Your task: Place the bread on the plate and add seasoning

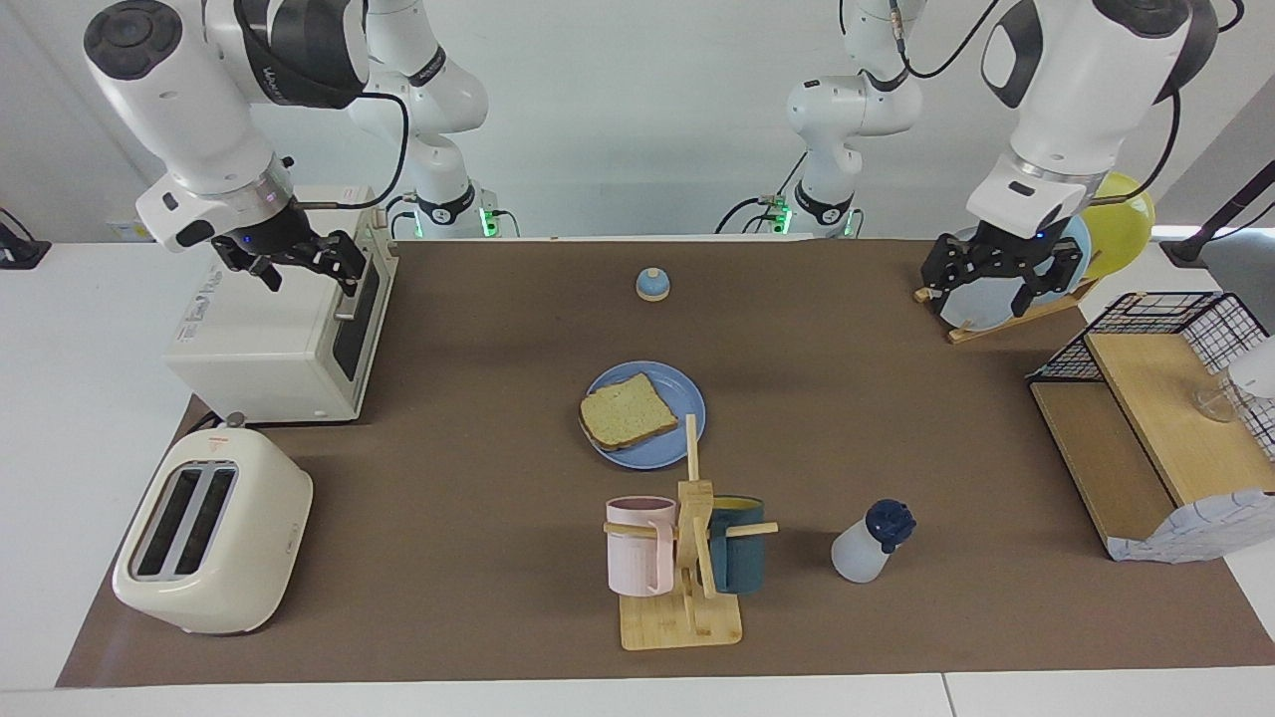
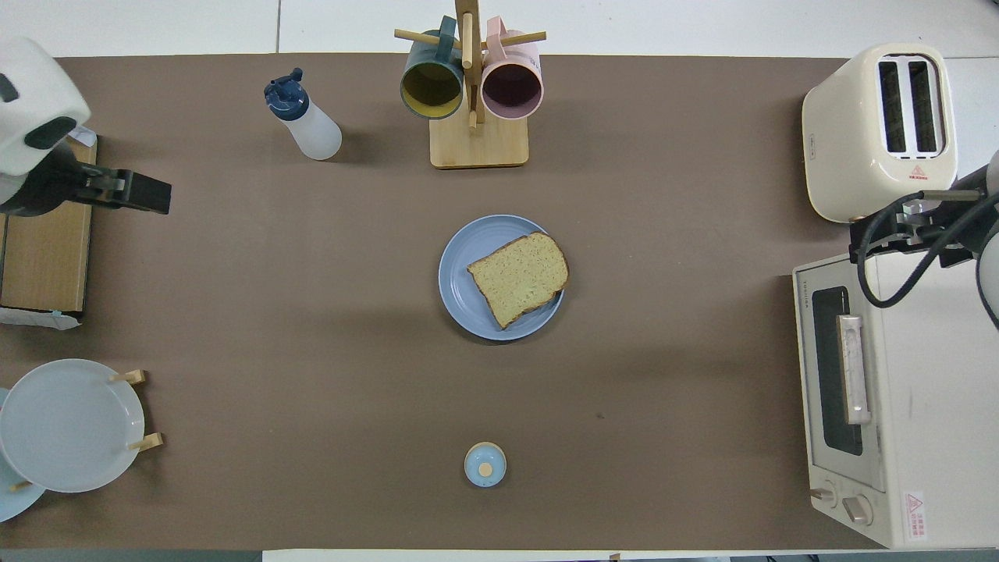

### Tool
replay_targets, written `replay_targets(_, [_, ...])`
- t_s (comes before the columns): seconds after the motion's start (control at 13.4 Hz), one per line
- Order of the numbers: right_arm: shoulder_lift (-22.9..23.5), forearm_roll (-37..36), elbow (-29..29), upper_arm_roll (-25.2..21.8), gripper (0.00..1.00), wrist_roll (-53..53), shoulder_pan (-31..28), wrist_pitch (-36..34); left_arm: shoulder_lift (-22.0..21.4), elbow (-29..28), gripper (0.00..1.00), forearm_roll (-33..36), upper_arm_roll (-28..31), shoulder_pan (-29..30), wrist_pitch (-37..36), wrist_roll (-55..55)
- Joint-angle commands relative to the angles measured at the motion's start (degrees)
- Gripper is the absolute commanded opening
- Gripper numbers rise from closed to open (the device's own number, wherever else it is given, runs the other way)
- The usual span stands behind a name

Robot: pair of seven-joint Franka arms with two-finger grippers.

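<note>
From the facing view, the brown matte mat covers the desk [image 1: 896, 418]. At its middle lies the round, smooth blue plate [image 1: 672, 398], and the bread [image 1: 628, 410], a square slice with a grainy pale crumb and darker crust, rests on the plate toward the right arm's end, one edge overhanging the rim. Farther from the robots stands a wooden mug rack [image 1: 694, 558] carrying a pink mug [image 1: 640, 546] and a dark teal mug [image 1: 739, 546]. Beside the rack, toward the left arm's end, stands the seasoning bottle [image 1: 865, 546], cloudy whitish plastic with a navy cap, upright and untouched. The right claw [image 1: 299, 261] hangs open and empty over a boxy white oven [image 1: 269, 349]. The left claw [image 1: 1001, 274] hangs open and empty near a wooden crate [image 1: 1006, 319]. A rounded cream toaster [image 1: 214, 533] with two slots sits farther out than the oven. A small blue bell [image 1: 652, 284] sits nearer the robots than the plate.

From overhead, the bread [image 2: 519, 279] again lies off-centre on the plate [image 2: 460, 273]. The seasoning bottle [image 2: 303, 123] stands beside the mug rack [image 2: 478, 140]. The toaster [image 2: 882, 129] bears a small red triangle mark; the oven [image 2: 858, 406] has a red sticker and small lettering, both too small to read. The left claw [image 2: 144, 193] and right claw [image 2: 882, 234] hang at the mat's two ends.
</note>
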Motion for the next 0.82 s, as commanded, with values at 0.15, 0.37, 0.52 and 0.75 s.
replay_targets(0.15, [-0.45, 1.15, 0.01, 0.16, 1.00, -1.45, -0.70, -0.31, -3.64, -4.25, 1.00, -0.70, -0.66, 0.41, -2.00, 1.18])
replay_targets(0.37, [-0.45, 1.15, 0.01, 0.16, 1.00, -1.54, -0.70, -0.31, -3.99, -4.44, 1.00, -0.78, 0.03, 1.80, -1.13, 1.17])
replay_targets(0.52, [-0.45, 1.15, 0.01, 0.16, 1.00, -1.54, -0.70, -0.31, -3.99, -4.17, 1.00, -0.87, 0.91, 1.64, -2.08, 0.13])
replay_targets(0.75, [-0.45, 1.15, 0.01, 0.16, 1.00, -1.45, -0.79, -0.31, -4.52, -1.72, 1.00, -1.75, 4.24, -0.29, -9.01, -1.11])
